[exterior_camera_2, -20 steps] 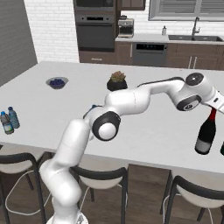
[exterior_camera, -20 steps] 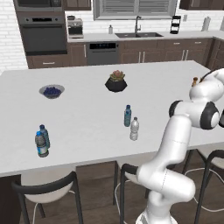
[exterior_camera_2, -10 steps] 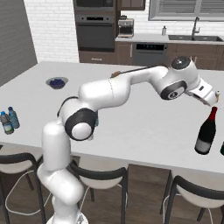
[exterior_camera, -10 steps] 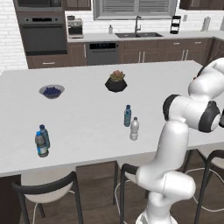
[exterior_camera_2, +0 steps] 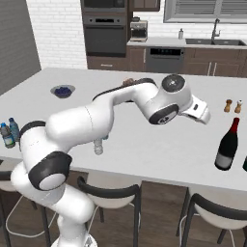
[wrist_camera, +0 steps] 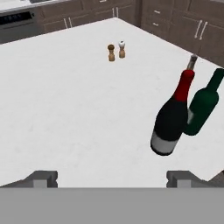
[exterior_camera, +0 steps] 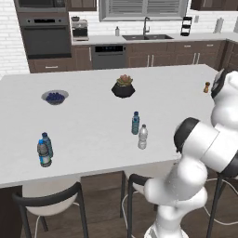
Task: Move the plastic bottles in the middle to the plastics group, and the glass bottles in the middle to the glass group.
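My gripper point(wrist_camera: 112, 179) is open and empty, its fingertips point(wrist_camera: 42, 178) wide apart over bare counter. The glossy black glass bottle point(wrist_camera: 172, 119) with a red neck stands upright ahead of it, right beside a green bottle point(wrist_camera: 202, 106) of the glass group. In the right base view the gripper point(exterior_camera_2: 205, 116) hovers left of the black bottle point(exterior_camera_2: 227, 145), apart from it. Two plastic bottles stand mid-counter, one blue-tinted point(exterior_camera: 135, 123) and one clear point(exterior_camera: 142, 137). The plastics group point(exterior_camera: 43, 150) stands near the counter's front left edge.
A potted plant point(exterior_camera: 123, 87) and a bowl of blue fruit point(exterior_camera: 55, 96) sit further back on the white island counter point(exterior_camera: 93, 116). Two small shakers point(wrist_camera: 116, 51) stand beyond the glass bottles. Stools point(exterior_camera_2: 111, 193) line the near edge.
The hand has drawn back to the left, away from the black bottle's neck. The bottle stays upright beside the green one. The jaws remain open.
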Controlling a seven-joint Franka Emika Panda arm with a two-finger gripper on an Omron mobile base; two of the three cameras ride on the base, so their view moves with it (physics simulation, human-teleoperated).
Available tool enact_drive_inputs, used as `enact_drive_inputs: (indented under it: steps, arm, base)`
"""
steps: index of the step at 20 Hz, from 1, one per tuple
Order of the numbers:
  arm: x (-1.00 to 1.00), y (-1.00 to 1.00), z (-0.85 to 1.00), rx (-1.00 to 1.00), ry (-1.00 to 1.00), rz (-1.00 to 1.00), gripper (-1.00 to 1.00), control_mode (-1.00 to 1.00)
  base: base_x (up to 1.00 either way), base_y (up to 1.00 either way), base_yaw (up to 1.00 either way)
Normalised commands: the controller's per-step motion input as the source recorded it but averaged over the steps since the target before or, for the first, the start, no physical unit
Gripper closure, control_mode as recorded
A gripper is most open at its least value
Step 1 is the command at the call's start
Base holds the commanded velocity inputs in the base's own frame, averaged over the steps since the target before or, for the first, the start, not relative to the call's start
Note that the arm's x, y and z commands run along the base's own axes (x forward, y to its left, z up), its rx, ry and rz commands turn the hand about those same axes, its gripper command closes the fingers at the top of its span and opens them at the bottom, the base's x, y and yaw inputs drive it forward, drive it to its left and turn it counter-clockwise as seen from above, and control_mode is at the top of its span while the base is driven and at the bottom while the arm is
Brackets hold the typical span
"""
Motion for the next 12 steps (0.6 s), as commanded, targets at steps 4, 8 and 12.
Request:
enact_drive_inputs:
  steps: [4, 8, 12]
  arm:
    - [-0.09, 1.00, 0.01, 0.00, 0.01, 0.30, -1.00, -1.00]
    - [-0.10, 1.00, 0.00, 0.00, 0.00, 0.33, -1.00, -1.00]
    - [-0.07, 1.00, 0.00, 0.00, 0.02, 0.33, -1.00, -1.00]
  base:
    - [0.00, 0.00, 0.00]
    - [0.00, 0.00, 0.00]
    - [0.00, 0.00, 0.00]
